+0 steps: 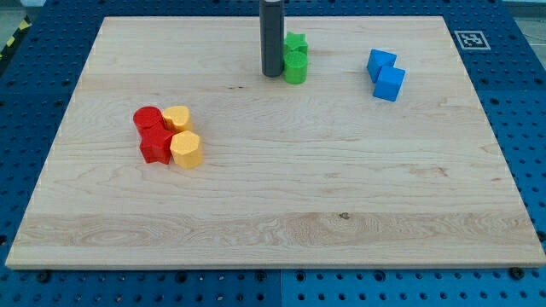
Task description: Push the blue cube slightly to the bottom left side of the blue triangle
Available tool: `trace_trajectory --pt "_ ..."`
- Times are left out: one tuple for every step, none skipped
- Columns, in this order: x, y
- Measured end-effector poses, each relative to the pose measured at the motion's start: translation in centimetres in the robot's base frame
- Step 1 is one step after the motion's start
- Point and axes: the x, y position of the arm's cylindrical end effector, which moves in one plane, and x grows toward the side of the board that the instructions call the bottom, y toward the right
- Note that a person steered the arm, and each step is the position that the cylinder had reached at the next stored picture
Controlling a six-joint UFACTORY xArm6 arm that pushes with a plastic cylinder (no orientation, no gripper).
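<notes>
Two blue blocks touch each other at the view's upper right. The lower one looks like the blue cube [390,83]. The upper one [380,62] is angular, and its exact shape is hard to make out. My tip [272,75] is at the top centre of the board, well to the left of the blue blocks. It stands right beside the left side of a green block [295,67]; I cannot tell whether they touch.
A second green block [295,43] sits just above the first. At the view's left lies a tight cluster: two red blocks [148,119] [155,146] and two yellow blocks [177,118] [185,149]. The wooden board [273,213] lies on a blue perforated table.
</notes>
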Motion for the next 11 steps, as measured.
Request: trace_trajectory --pt "0.2 0.6" --pt "2.4 0.6" --pt "5.1 1.5" --pt "7.0 4.0" --pt "7.4 5.0" --pt "7.4 5.0" --pt "7.5 5.0" --pt "7.6 5.1" --pt "8.3 6.6" --pt "8.9 10.7" --pt "9.6 15.0"
